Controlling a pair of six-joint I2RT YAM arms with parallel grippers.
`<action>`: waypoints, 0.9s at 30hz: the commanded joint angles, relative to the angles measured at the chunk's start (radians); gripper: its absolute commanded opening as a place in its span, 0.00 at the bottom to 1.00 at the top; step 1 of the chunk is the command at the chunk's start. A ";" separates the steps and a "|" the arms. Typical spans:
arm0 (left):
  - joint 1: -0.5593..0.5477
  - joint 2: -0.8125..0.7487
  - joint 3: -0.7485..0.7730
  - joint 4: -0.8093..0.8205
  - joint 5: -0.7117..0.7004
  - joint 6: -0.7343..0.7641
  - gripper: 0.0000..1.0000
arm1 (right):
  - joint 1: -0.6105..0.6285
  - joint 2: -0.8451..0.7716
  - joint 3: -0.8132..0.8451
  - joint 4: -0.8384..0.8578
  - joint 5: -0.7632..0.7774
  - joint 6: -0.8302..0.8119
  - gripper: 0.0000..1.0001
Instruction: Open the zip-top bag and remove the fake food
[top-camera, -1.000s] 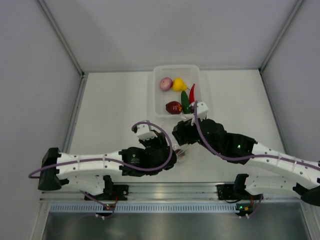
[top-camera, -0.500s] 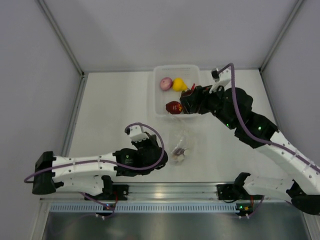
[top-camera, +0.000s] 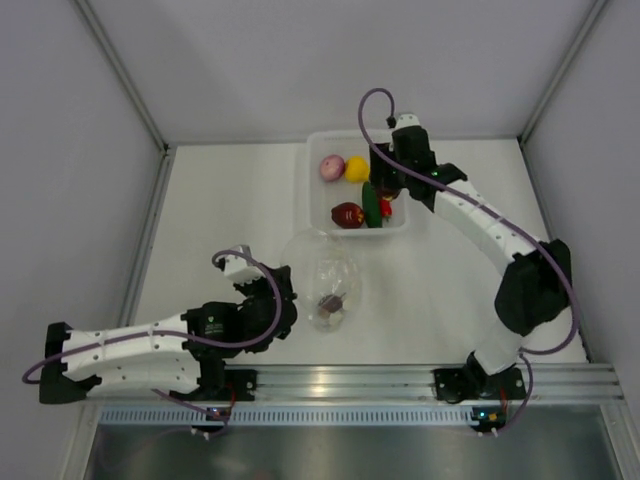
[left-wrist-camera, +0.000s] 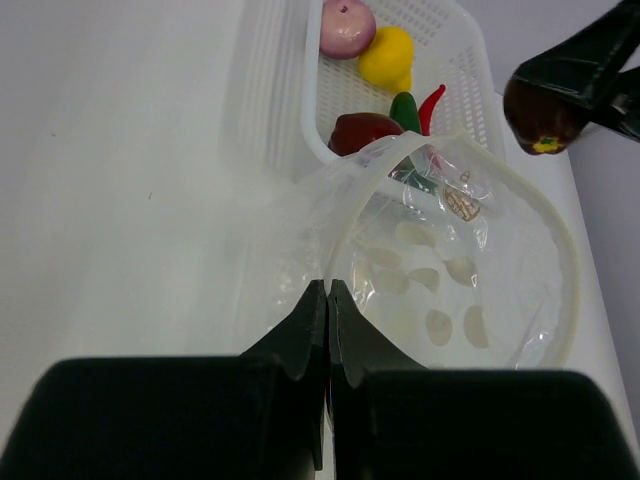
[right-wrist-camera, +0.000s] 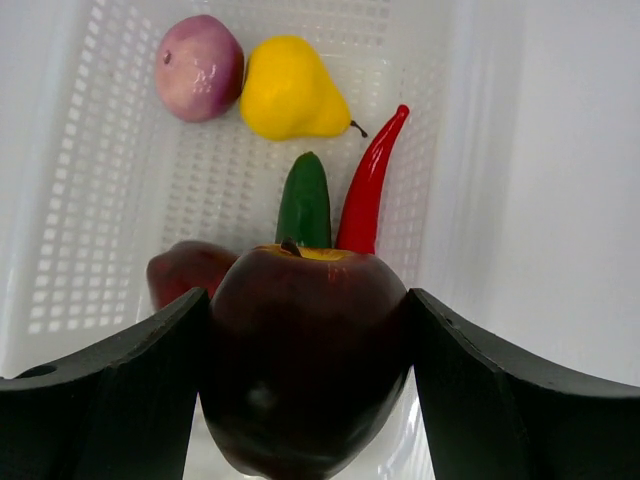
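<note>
The zip-top bag (top-camera: 325, 272) lies open on the table in front of the white basket; it is see-through with white dots (left-wrist-camera: 450, 285). My left gripper (top-camera: 290, 300) is shut on the bag's left rim. A small dark piece and a pale piece (top-camera: 329, 306) lie inside the bag. My right gripper (top-camera: 384, 190) hovers over the basket, shut on a dark red apple (right-wrist-camera: 305, 360), which also shows in the left wrist view (left-wrist-camera: 538, 110). In the basket lie a pinkish onion (right-wrist-camera: 198, 68), a yellow pear (right-wrist-camera: 290, 92), a red chili (right-wrist-camera: 370, 190), a green cucumber (right-wrist-camera: 303, 205) and a dark red piece (right-wrist-camera: 185, 275).
The white mesh basket (top-camera: 312, 190) stands at the back middle of the table, its near wall just behind the bag (left-wrist-camera: 275, 110). Grey walls close in the table on the left, right and back. A metal rail (top-camera: 350, 380) runs along the near edge.
My right arm has moved away from the bag and swung back over the basket with the dark red apple. My left gripper has moved left, still holding the rim, and the bag's mouth has spread open.
</note>
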 joint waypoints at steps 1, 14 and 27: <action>0.003 -0.021 0.020 0.010 -0.019 0.075 0.00 | -0.016 0.140 0.145 0.074 0.014 -0.078 0.48; 0.003 -0.011 0.122 0.013 0.089 0.245 0.00 | -0.022 0.384 0.417 -0.087 0.038 -0.109 0.99; 0.005 0.022 0.166 0.016 0.119 0.202 0.00 | -0.036 -0.070 0.063 -0.059 -0.492 0.025 0.72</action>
